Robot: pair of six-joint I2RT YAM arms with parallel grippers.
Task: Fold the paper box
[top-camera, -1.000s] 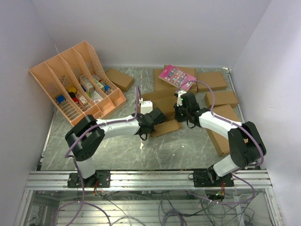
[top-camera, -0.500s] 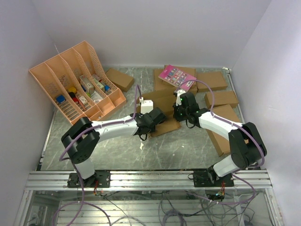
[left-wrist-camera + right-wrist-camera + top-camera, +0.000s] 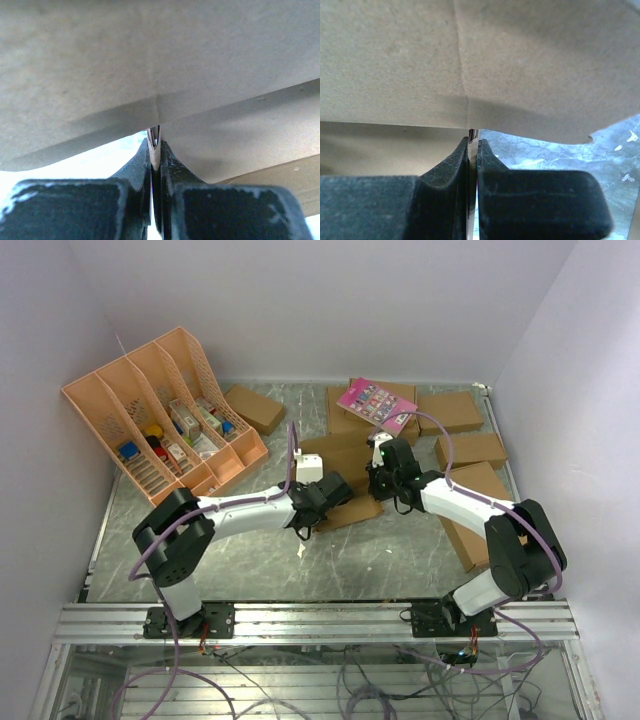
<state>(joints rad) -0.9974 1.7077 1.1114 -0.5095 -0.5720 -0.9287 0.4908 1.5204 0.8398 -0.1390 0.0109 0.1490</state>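
The paper box (image 3: pixel 350 512) is a partly folded brown cardboard sheet lying mid-table between the two arms. My left gripper (image 3: pixel 312 510) is shut on its left edge; in the left wrist view the cardboard (image 3: pixel 160 65) fills the frame and a thin edge sits pinched in the left gripper (image 3: pixel 155 145). My right gripper (image 3: pixel 377 483) is shut on its right part; in the right wrist view the sheet (image 3: pixel 470 60) hangs over the closed right gripper (image 3: pixel 473 140), with a creased fold line above it.
An orange file rack (image 3: pixel 160 420) with small items stands back left. Several brown boxes lie at the back and right (image 3: pixel 470 450), one bearing a pink card (image 3: pixel 375 403). A small brown box (image 3: pixel 253 407) sits near the rack. Grey marble table (image 3: pixel 380 560).
The right gripper keeps its hold on the sheet; the left gripper has just shut on its edge. The right gripper has shifted slightly left and the left arm has eased back; the sheet barely moves.
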